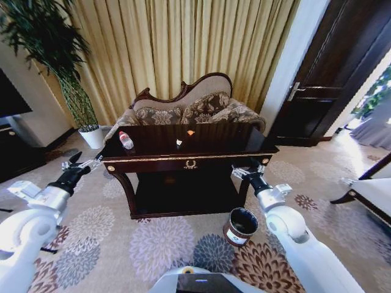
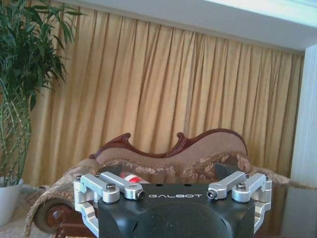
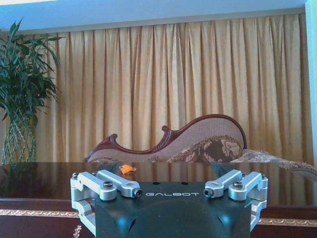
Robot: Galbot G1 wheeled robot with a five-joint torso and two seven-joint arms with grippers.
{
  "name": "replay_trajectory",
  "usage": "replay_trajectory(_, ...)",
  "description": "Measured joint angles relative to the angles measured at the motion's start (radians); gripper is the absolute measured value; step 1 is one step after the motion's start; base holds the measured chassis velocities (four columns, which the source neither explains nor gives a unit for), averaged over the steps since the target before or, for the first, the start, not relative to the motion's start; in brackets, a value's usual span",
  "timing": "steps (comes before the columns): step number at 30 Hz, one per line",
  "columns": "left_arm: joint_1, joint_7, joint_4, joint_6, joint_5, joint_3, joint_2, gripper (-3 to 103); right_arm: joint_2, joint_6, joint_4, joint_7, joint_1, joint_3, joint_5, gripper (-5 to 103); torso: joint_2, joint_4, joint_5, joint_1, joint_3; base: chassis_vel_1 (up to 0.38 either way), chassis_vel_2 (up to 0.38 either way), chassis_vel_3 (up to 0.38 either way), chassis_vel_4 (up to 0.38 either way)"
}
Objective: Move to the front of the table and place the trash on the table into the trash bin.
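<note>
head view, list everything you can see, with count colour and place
table: 1, dark glossy wood with gold trim, centre
bottle: 1, clear with red cap, standing at table's left end
scraps: 2, one orange, one white, mid tabletop
trash bin: 1, dark brown, black liner, on carpet by table's right leg
sofa: 1, patterned, behind table
curtain: gold, back wall
plant: 1, green, white pot, left
door: dark, right
left gripper: open, off table's left end
right gripper: near table's right front corner

Behind, I see a carved dark-wood sofa with patterned cushions [image 1: 189, 107], gold pleated curtains [image 1: 183, 43], a tall potted bamboo plant [image 1: 58, 55], and a dark wooden door [image 1: 330, 67].
</note>
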State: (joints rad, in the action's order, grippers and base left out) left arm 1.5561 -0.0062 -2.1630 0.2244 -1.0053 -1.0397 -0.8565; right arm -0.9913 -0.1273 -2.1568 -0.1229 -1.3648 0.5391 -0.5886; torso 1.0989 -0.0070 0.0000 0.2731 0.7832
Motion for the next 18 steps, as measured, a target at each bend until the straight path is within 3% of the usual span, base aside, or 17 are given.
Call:
replay_trajectory(9,-0.005,-0.016,-0.009,0.026,0.000,0.003,0.001,100,0.015,-0.004,-0.010,0.000,0.000,0.013,-0.007,100,0.000,0.0000,0.0001,0.000,0.000,-0.021,0.027,0.023,-0.024)
replay_trajectory(18,-0.005,-0.020,-0.017,0.028,-0.001,-0.001,0.003,100,0.020,-0.009,-0.018,0.005,-0.005,0.012,-0.003,100,0.000,0.0000,0.0000,0.000,0.000,-0.109,0.118,0.110,-0.112)
